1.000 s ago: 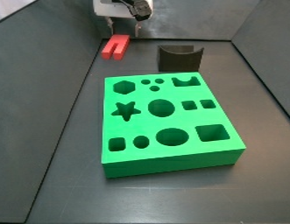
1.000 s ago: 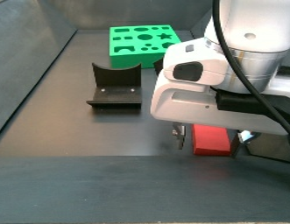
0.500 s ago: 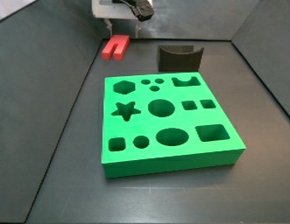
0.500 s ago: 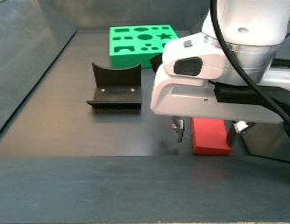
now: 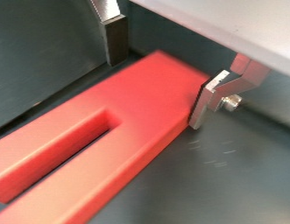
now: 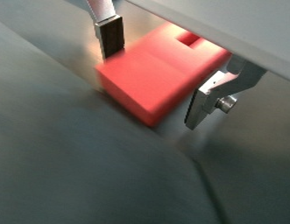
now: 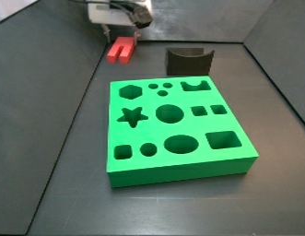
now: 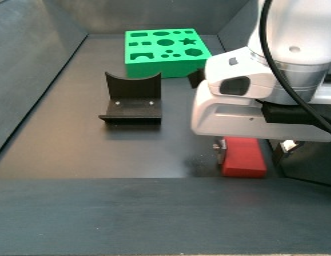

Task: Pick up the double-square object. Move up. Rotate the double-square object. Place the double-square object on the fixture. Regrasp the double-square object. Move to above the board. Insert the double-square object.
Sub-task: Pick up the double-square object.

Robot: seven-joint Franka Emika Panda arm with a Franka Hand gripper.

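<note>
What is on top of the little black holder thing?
Nothing sits on the fixture; its curved top is bare in both side views. The double-square object lies on the floor apart from it, between the open gripper fingers. The fixture's underside is hidden.

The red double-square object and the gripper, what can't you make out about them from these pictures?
- Contact: in both wrist views the gripper straddles the double-square object, but whether the pads touch it is unclear.
- Fingers: in a side view the arm's white housing hides them.
- Prongs: in a side view the arm hides them.

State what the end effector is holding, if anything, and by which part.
Nothing yet. The end effector is open, its fingers straddling the solid end of the double-square object, which lies on the floor.
</note>
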